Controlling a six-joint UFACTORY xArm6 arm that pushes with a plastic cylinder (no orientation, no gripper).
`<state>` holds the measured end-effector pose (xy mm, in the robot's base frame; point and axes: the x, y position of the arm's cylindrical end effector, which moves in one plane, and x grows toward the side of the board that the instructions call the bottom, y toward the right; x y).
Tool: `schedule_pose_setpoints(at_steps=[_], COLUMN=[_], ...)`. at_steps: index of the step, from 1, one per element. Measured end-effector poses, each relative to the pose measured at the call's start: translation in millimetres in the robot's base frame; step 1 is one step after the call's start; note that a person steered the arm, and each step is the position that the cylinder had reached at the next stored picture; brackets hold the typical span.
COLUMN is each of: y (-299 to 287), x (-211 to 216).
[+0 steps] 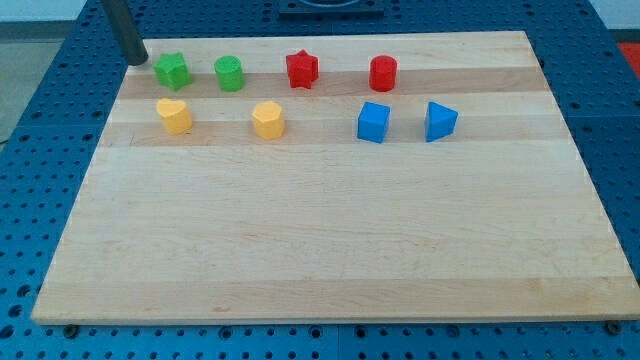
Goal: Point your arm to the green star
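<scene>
My tip (138,59) rests at the counter's (320,250) top-left corner, just left of the green star (172,71) and seemingly not touching; the pointing looks nearly done, a slight nudge closer remaining; there are no jaws, so nothing is held.

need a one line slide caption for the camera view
My tip rests just left of the green star at the wooden board's top-left corner.

My tip (137,58) rests just left of the green star (172,71) — near, not touching
</scene>
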<state>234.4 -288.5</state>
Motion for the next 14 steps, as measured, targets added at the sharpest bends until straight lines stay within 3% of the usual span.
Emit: schedule_pose_setpoints(at_steps=[10, 11, 13, 14], y=[0, 6, 75, 58], x=[-17, -43, -30, -22])
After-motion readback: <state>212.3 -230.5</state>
